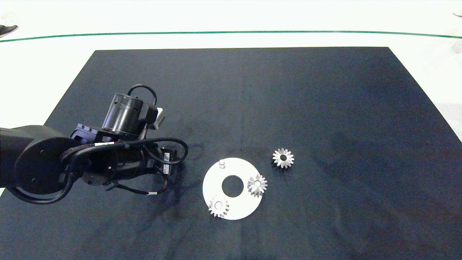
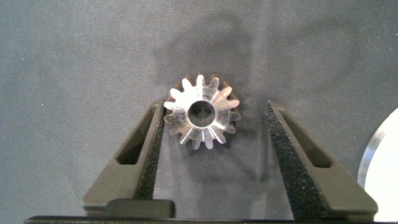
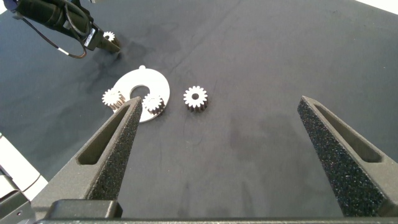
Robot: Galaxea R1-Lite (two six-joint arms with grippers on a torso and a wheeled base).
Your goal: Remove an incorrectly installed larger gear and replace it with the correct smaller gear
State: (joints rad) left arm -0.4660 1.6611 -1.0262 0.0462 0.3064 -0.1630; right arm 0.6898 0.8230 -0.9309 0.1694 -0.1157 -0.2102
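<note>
The larger gear (image 2: 200,112), silver with flared pointed teeth and a wide dark hole, lies flat on the black mat between the fingers of my left gripper (image 2: 214,109). That gripper is open: the gear sits close against one pad, with a gap to the other. In the head view the left arm (image 1: 119,155) hides both. A smaller gear (image 1: 283,158) lies loose on the mat right of the white disc plate (image 1: 245,209). My right gripper (image 3: 219,102) hangs open and empty high above the mat, outside the head view.
The plate carries two gears on pegs (image 1: 218,206) (image 1: 257,185), one bare peg (image 1: 222,164) and a round centre hole. A black mat (image 1: 325,108) covers the table. A person's shoe (image 1: 7,29) shows at the far left edge.
</note>
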